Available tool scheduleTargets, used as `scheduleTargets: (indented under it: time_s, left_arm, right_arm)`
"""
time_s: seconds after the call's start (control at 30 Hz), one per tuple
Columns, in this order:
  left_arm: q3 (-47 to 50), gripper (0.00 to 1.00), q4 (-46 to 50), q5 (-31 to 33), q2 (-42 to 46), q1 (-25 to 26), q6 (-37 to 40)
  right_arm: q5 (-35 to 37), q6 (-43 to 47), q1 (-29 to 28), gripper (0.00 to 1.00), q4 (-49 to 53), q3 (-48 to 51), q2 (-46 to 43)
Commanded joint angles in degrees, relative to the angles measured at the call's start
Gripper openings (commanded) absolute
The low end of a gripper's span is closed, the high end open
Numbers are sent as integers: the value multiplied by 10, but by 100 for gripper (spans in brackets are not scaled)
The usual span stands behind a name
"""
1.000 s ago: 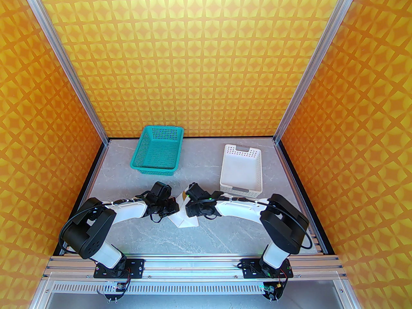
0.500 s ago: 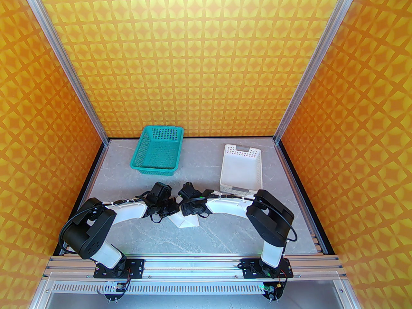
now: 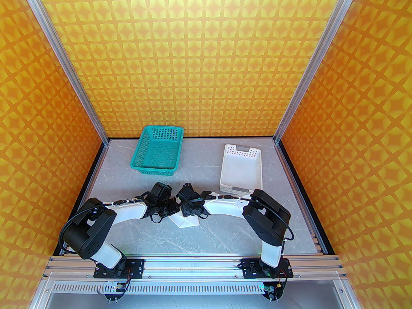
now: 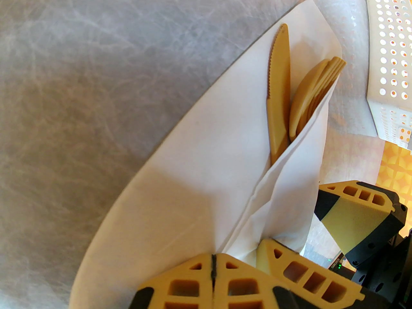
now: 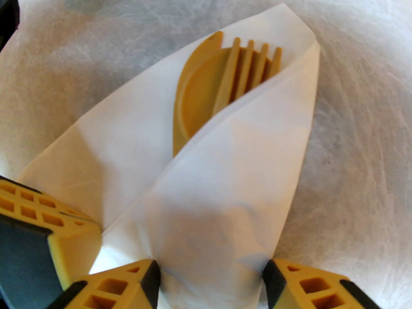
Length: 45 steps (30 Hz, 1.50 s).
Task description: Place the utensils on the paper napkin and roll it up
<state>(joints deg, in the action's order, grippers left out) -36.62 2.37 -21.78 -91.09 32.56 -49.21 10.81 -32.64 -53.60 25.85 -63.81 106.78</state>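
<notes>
On the table (image 3: pixel 209 237) | paper napkin (image 5: pixel 225 172) wraps utensils (image 5: pixel 199 85) | left gripper (image 4: pixel 212 269) pinches napkin | right gripper (image 5: pixel 209 266) spread astride it

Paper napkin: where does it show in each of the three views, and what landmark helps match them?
Top external: the paper napkin is a small white patch at mid-table, left of and nearer than the white basket.
Left wrist: a folded band runs from bottom left to upper right. The basket is at the right edge.
Right wrist: it lies folded across the centre.
Shared landmark: the utensils poke from its fold in both wrist views.
</notes>
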Motion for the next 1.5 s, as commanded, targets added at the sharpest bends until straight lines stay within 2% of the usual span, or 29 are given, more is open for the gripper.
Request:
scheduleTargets:
  time_s: [0.0, 0.43, 0.67, 1.23, 1.37, 1.47]
  left_arm:
    - [9, 0, 24, 18, -2, 3, 4]
    - [7, 0, 29, 20, -2, 3, 8]
    - [7, 0, 29, 20, -4, 2, 9]
    - [-2, 0, 46, 20, 54, 3, 6]
    - [6, 3, 42, 11, 73, 3, -3]
    - [19, 10, 18, -14, 76, 3, -23]
  right_arm:
    - [47, 5, 10, 60, 78, 12, 9]
    - [34, 2, 18, 58, 78, 29, -8]
    - [0, 11, 18, 60, 65, 16, -37]
    - [-59, -5, 18, 58, 21, 16, 9]
    - [-62, -11, 18, 59, 17, 15, 14]
    - [-62, -10, 18, 58, 18, 16, 14]
